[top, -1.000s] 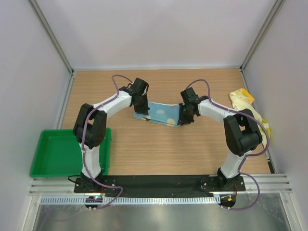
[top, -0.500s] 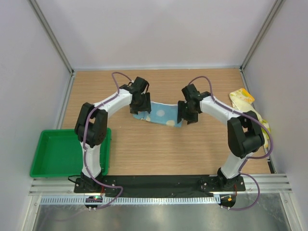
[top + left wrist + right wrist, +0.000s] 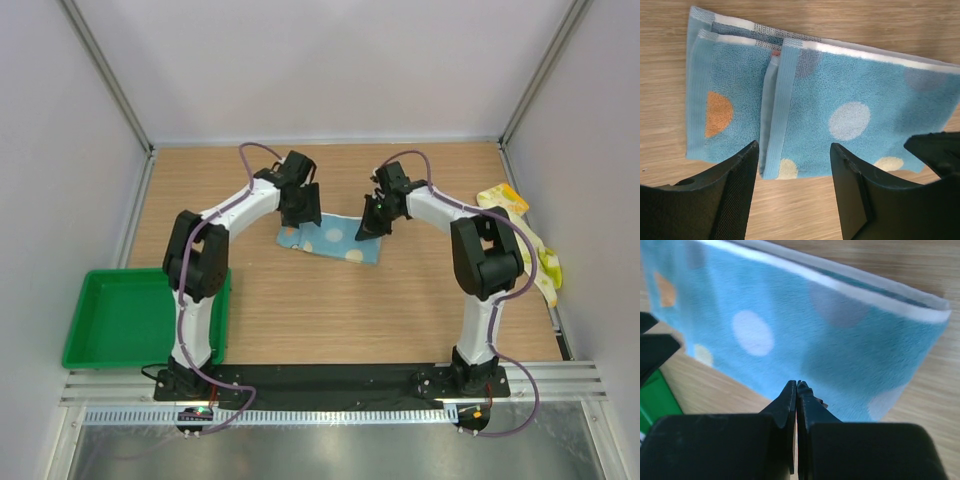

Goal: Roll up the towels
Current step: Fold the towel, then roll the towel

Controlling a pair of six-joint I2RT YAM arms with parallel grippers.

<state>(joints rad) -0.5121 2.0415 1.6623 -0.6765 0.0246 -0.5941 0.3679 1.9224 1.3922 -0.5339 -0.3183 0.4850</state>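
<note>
Blue polka-dot towel [image 3: 330, 238] folded into flat strip, lying mid-tabletop [image 3: 400, 310], between both hands. Left end shows overlapped layers and an orange dot. Yellow-cream towel [image 3: 503, 200] crumpled at right edge of tabletop, well apart. Left hand [image 3: 795, 150] above blue towel's left part, fingers spread, grasping nothing. Right hand [image 3: 796, 385] over towel's right end, fingertips clenched together, nothing between them. Green tray [image 3: 130, 318] near left.

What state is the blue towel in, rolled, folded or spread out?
Folded, not rolled: the blue towel lies flat on the table, several layered edges showing at one end.
</note>
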